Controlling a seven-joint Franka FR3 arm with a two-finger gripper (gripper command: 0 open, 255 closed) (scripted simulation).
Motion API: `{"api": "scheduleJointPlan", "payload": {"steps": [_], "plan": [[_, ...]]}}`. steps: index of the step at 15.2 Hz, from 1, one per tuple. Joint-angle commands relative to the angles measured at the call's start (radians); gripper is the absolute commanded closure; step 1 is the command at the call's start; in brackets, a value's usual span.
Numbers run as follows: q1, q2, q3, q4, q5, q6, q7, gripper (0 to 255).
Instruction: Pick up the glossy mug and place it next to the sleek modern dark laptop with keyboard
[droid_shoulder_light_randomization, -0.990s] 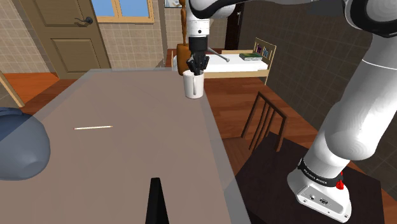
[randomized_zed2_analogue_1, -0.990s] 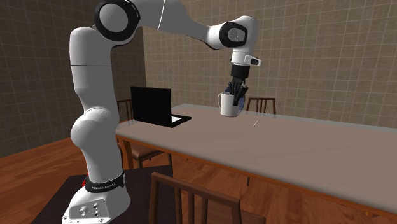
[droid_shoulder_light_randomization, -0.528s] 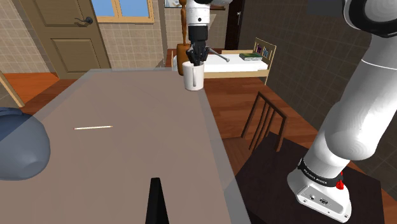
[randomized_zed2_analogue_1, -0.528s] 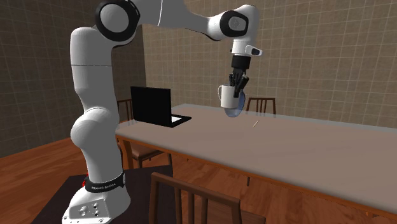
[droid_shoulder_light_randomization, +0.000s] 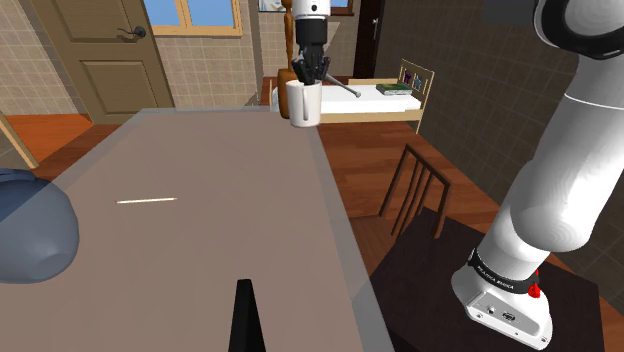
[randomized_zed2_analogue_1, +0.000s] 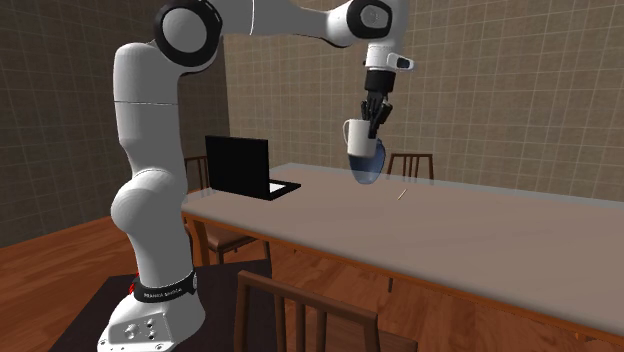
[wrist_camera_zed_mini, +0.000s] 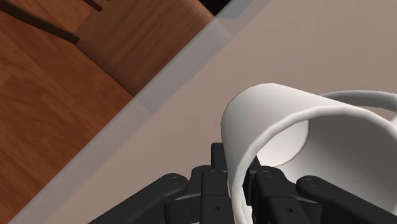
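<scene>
An all-black two-finger gripper (randomized_zed2_analogue_1: 375, 119) clamps the rim of a plain white handled mug (randomized_zed2_analogue_1: 356, 136), aloft over the grey tabletop's (droid_shoulder_light_randomization: 200, 170) edge. The open black laptop (randomized_zed2_analogue_1: 243, 168) sits at the tabletop's end, well apart.

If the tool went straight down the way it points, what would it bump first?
Probably the table, near its edge. The tool points down, shut on the rim of the white mug, so the mug's bottom would likely touch first.

Tiled walls (randomized_zed2_analogue_1: 500, 90), wooden floor (droid_shoulder_light_randomization: 372, 165), panelled brown door (droid_shoulder_light_randomization: 100, 60), blue-paned window (droid_shoulder_light_randomization: 190, 12), dark chair (droid_shoulder_light_randomization: 418, 188).
</scene>
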Motion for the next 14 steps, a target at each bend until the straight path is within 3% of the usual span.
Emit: {"api": "scheduleJointPlan", "payload": {"steps": [1, 14], "plan": [[-0.001, 0.005, -0.001, 0.035, 0.000, -0.030, 0.001, 255], [0.003, 0.091, 0.002, 0.329, -0.005, -0.237, 0.019, 255]]}}
